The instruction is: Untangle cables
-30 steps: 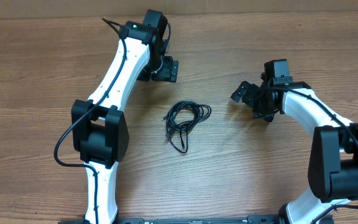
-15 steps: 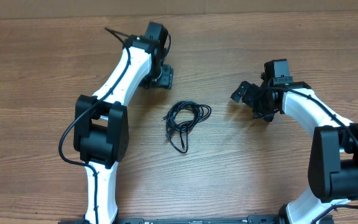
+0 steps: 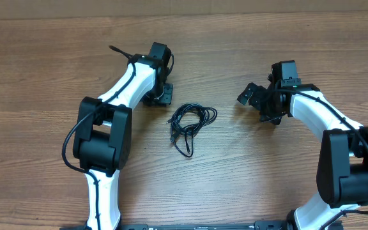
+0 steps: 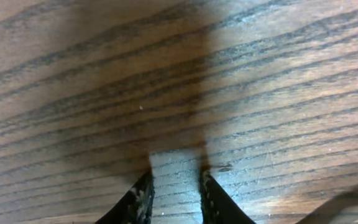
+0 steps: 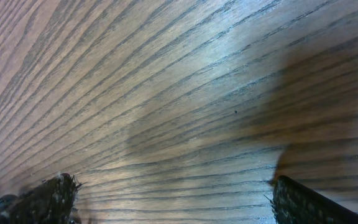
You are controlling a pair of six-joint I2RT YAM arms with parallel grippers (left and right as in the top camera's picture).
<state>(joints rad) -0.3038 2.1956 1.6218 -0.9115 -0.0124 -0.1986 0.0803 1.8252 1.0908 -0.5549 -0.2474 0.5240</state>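
Where cables (image 3: pixel 187 126) lie, one bunch, two grippers (image 4: pixel 174 196) (image 5: pixel 169 196)

Left claw (image 4: pixel 175 190) over wood-grain table (image 4: pixel 260 93)

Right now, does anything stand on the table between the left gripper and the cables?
Nothing visible does. Only bare wooden table lies between the left gripper and the cables, which sit just to its lower right in the overhead view. Its jaws are slightly apart and hold nothing.
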